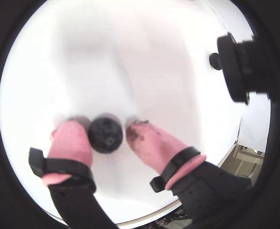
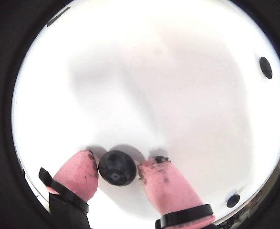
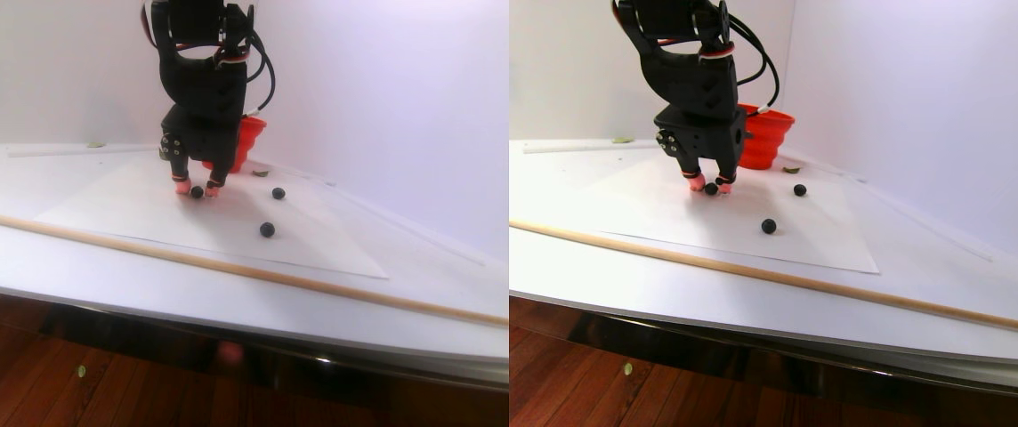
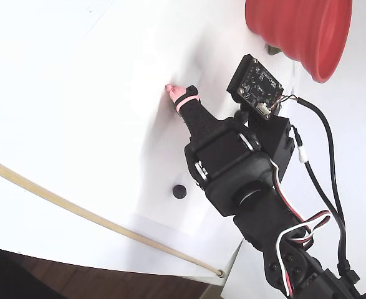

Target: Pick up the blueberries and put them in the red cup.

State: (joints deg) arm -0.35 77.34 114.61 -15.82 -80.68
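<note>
Pink-tipped hand (image 1: 107, 133) brackets one blueberry (image 1: 105, 133) on white paper (image 3: 117, 200).

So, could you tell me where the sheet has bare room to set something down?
The sheet is bare between the wooden rod and the gripper. It is crowded where the gripper straddles a blueberry, around two more blueberries, and by the red cup.

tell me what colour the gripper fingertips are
Pink, smudged with dark stains, on black fingers. The fingertips show best in a wrist view, flanking a blueberry.
</note>
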